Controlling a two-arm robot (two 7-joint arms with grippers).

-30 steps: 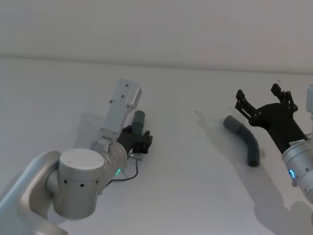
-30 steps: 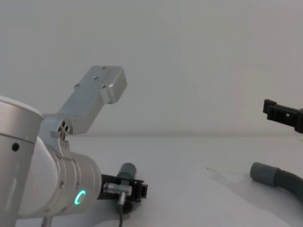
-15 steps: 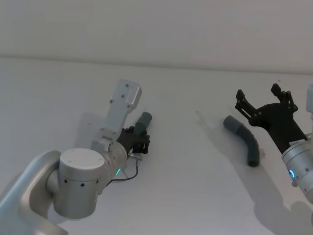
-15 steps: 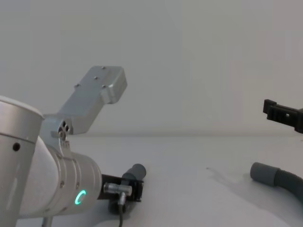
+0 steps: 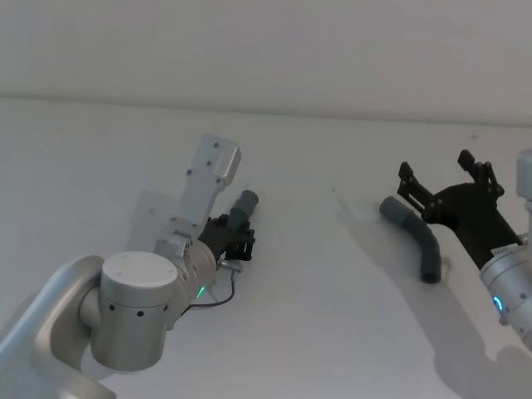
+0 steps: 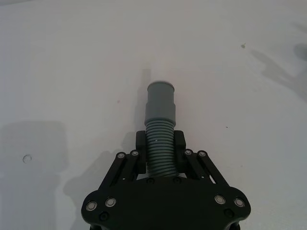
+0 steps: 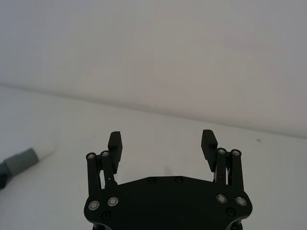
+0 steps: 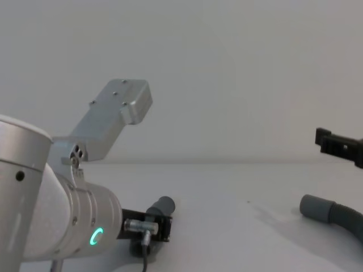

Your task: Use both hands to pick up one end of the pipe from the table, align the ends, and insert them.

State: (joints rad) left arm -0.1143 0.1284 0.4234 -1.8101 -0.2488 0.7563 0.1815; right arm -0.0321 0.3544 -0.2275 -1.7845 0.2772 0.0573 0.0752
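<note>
The pipe is in two parts. The bent piece (image 5: 413, 237) lies on the table (image 5: 316, 332). The ribbed hose (image 6: 159, 158) is well left of it, clamped in the left gripper (image 6: 159, 139) with the hose cuff (image 6: 160, 103) sticking out. The right gripper (image 7: 162, 140) hangs spread wide just above the bent piece. It should settle squarely astride the ribs and leave the end cuff (image 8: 315, 208) free for mating.

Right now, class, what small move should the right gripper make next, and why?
Probably lower over the bent piece and close: the right gripper hangs open, holding nothing, while the left gripper clamps the ribbed hose.
</note>
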